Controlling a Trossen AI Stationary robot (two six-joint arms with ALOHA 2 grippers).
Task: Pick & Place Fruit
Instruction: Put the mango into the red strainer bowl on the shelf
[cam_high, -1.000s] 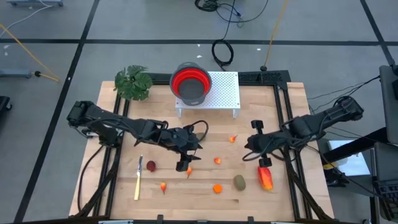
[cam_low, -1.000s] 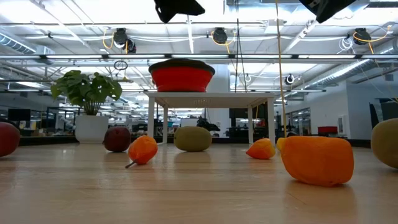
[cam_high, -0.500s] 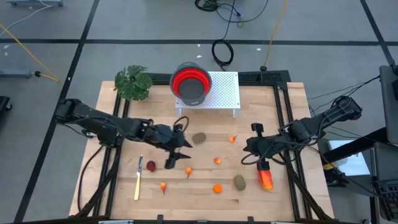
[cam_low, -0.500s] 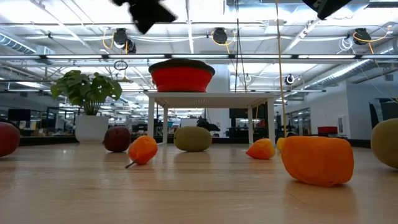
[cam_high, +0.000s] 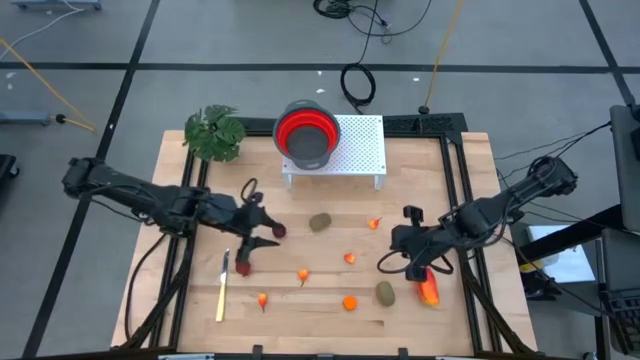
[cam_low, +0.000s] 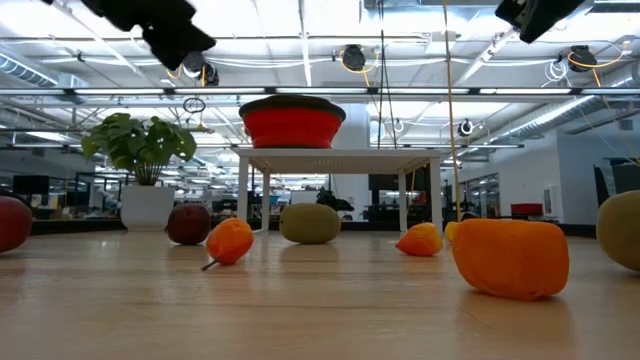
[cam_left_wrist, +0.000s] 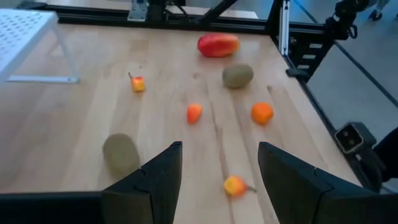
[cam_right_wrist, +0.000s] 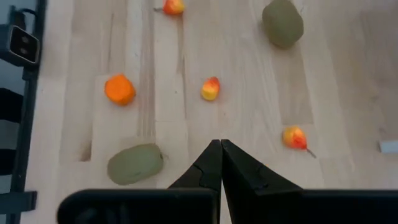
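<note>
The fruit lies scattered on the wooden table. The elongated red-orange piece (cam_high: 428, 290) sits near the right edge, beside one olive-brown oval (cam_high: 385, 293). The other oval (cam_high: 320, 222) is mid-table. One dark red ball (cam_high: 243, 265) lies near the knife and another (cam_high: 280, 230) by my left gripper. Several tiny orange pieces (cam_high: 349, 258) are strewn between them. My left gripper (cam_high: 262, 240) hovers open left of centre, its fingers (cam_left_wrist: 165, 177) empty. My right gripper (cam_high: 388, 264) hovers shut (cam_right_wrist: 220, 144) above the table beside the red-orange piece.
A red bowl (cam_high: 306, 132) sits on a white perforated stand (cam_high: 360, 150) at the far middle. The green plant (cam_high: 215, 132) stands at the far left. A pale-yellow knife (cam_high: 222, 288) lies near the left front. Black frame rails run along both table sides.
My left gripper has drawn back from the table's middle toward the left edge, staying open and empty, uncovering the mid-table olive oval and a dark red ball. My right gripper has shifted slightly toward the near edge. No fruit has moved.
</note>
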